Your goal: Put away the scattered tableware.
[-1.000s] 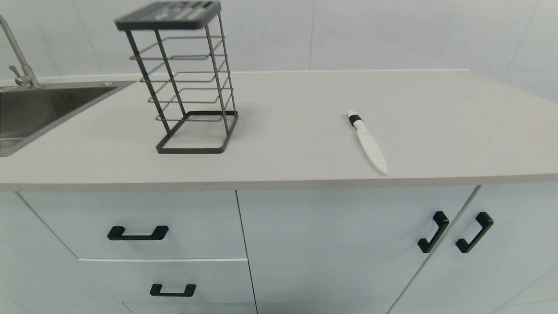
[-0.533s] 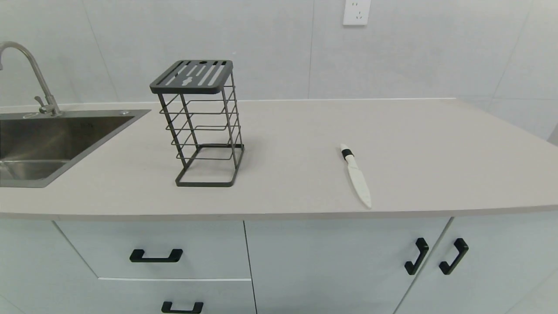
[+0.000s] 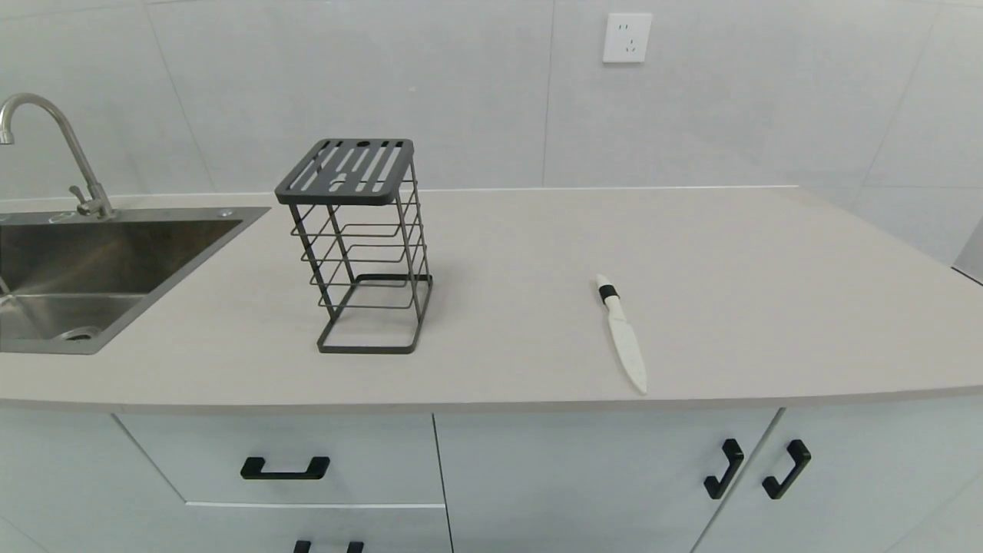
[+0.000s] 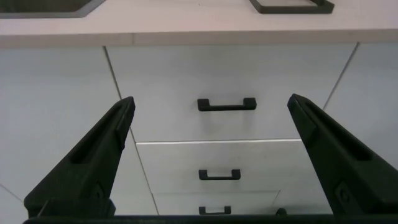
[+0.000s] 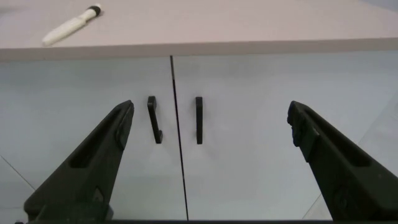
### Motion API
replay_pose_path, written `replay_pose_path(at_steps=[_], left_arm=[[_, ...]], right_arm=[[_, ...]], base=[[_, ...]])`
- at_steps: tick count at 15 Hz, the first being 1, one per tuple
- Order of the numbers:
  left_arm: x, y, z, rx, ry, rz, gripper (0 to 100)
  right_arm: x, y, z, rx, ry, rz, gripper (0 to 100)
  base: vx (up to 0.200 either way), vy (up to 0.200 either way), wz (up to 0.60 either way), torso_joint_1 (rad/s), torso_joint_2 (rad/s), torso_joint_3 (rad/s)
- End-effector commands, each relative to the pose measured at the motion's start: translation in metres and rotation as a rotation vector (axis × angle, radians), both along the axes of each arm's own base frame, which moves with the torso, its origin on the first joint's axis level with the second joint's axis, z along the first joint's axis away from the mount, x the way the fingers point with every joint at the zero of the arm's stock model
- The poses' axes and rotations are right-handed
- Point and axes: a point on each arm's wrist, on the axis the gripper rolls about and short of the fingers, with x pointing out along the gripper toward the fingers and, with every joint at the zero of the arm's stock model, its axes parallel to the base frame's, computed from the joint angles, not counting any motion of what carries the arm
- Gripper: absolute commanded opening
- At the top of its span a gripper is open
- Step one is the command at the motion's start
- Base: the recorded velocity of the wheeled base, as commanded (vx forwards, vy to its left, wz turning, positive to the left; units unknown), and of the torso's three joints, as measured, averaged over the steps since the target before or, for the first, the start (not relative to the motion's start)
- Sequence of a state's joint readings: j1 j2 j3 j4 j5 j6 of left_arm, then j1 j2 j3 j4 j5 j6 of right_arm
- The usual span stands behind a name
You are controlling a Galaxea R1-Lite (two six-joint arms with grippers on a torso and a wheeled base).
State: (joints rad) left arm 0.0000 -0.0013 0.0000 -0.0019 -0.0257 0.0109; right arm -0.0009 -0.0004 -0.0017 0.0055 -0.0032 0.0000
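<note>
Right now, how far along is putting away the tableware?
Nothing looks done: the knife lies on the counter, apart from the rack. Nothing is in hand: left gripper and right gripper are open, empty. Remaining: grasp the knife, slot it into the rack.

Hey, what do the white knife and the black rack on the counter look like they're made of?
The knife looks like ceramic or plastic: matte white throughout, with one black band. The rack seems painted metal: thin straight wires, matte black, slotted top plate.
</note>
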Motion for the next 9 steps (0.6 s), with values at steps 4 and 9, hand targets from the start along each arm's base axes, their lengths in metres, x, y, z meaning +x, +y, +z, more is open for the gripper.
replay_pose_path(at_steps=[4,9], left_arm=[[0.0001,0.0000,0.0000,0.000,0.002,0.000,100],[0.0001,0.0000,0.0001,0.000,0.000,0.000,100]], right_arm=[[0.0000,0.0000,-0.0001,0.000,0.001,-0.001,100],[0.0000,0.0000,-0.0001,0.000,0.001,-0.001,100]], base=[[0.000,0.000,0.00,0.262,-0.49,-0.241],[0.000,0.000,0.00,0.273,-0.53,-0.255]])
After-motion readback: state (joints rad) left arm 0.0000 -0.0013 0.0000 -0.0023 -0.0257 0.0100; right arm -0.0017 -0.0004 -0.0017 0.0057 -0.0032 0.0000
